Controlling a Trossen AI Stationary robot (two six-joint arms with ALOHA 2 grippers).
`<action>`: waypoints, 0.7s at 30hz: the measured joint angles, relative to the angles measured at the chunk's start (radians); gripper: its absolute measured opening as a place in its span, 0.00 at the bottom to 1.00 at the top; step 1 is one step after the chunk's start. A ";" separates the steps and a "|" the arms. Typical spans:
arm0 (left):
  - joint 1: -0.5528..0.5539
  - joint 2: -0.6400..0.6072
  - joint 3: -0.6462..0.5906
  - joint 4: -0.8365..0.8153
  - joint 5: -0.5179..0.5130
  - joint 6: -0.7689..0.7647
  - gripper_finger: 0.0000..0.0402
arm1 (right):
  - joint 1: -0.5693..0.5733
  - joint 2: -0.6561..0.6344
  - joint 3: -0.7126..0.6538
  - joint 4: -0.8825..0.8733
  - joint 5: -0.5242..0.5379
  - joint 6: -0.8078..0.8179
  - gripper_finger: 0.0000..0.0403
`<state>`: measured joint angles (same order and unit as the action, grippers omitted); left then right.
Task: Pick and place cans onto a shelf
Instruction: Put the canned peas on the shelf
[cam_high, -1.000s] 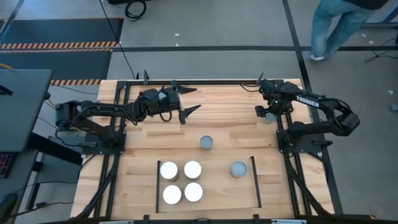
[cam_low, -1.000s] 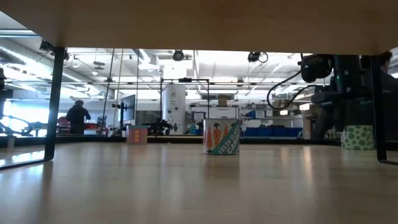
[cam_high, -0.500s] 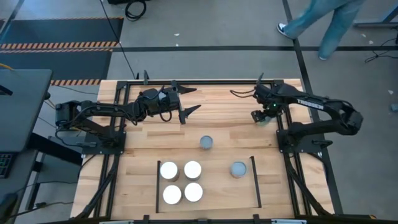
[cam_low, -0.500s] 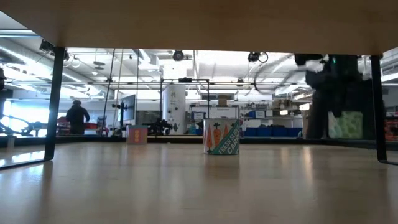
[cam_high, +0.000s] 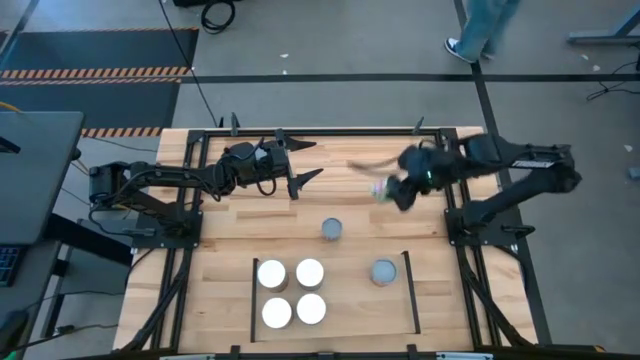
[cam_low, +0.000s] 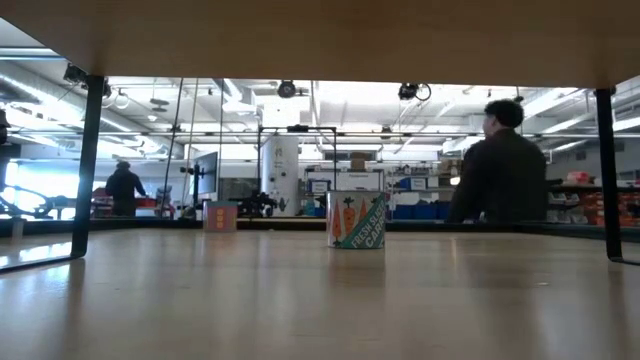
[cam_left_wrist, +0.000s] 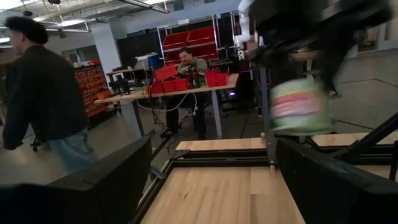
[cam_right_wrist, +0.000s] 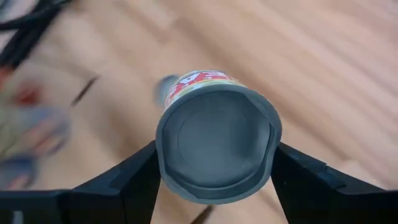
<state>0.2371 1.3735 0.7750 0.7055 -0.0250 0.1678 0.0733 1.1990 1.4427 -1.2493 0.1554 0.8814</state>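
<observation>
My right gripper (cam_high: 393, 190) is shut on a can with a green and white side (cam_high: 380, 188) (cam_right_wrist: 217, 140), held above the table's far middle. It also shows in the left wrist view (cam_left_wrist: 298, 106). A grey-topped can (cam_high: 332, 229) stands on the tabletop; the low view shows its carrot label (cam_low: 357, 220). On the shelf (cam_high: 345, 300) between its two black rails stand several white-topped cans (cam_high: 291, 291) and one grey-topped can (cam_high: 384, 271). My left gripper (cam_high: 318, 158) is open and empty at the far left. My right gripper pinches the can's round side wall (cam_right_wrist: 163, 163) between its two fingers, one on each side. The can's grey end (cam_right_wrist: 217, 143) faces the wrist camera. The fingers come from above, slanting from the table's right. The can is lifted clear of the table.
The black frame (cam_high: 330, 131) runs along the table's far edge. Bare wood lies between the shelf and the far edge. People show in the room beyond the table, two in the low view (cam_low: 500, 175), others in the left wrist view (cam_left_wrist: 43, 106).
My right gripper has lifted the can off the table near the far right and carried it up and toward the table's left, out of the low view. A person has walked past the far side of the table.
</observation>
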 joint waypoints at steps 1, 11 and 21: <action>0.000 0.000 0.000 0.000 0.000 0.000 0.87 | 0.055 0.023 0.029 0.001 0.007 0.010 0.67; 0.000 0.000 0.000 0.000 0.000 0.000 0.87 | 0.508 0.326 0.311 0.107 0.008 -0.132 0.68; 0.000 0.000 0.000 0.000 0.000 0.000 0.87 | 0.657 0.506 0.389 0.099 -0.165 -0.330 0.68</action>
<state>0.2371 1.3735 0.7750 0.7055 -0.0249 0.1680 0.7307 1.7054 1.8317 -1.1502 -0.0097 0.5517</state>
